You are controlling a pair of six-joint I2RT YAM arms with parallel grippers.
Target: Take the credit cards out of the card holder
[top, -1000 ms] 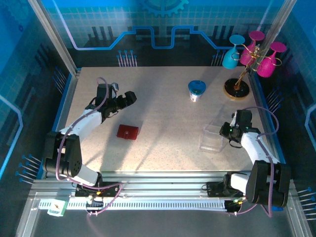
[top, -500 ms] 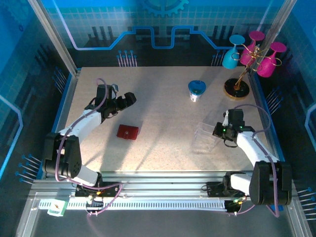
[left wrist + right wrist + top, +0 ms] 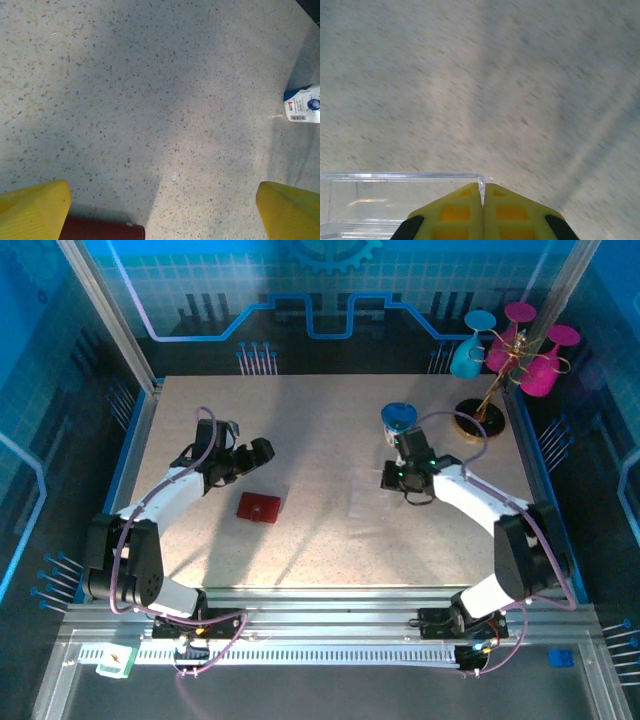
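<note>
The small flat red folding card holder (image 3: pixel 259 507) lies on the speckled beige surface (image 3: pixel 320 550), at 6 o'clock from the left fingers (image 3: pixel 32 210), which are spread wide. The right fingers (image 3: pixel 455 212) are pressed together, pinching the wall of a clear plastic tray (image 3: pixel 380 200) that sits at 3 o'clock from the holder.

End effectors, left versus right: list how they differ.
The left end effector is open; the right end effector is shut. The left end effector holds nothing, near the card holder; the right end effector pinches the wall of the clear tray. Both have yellow fingers.
</note>
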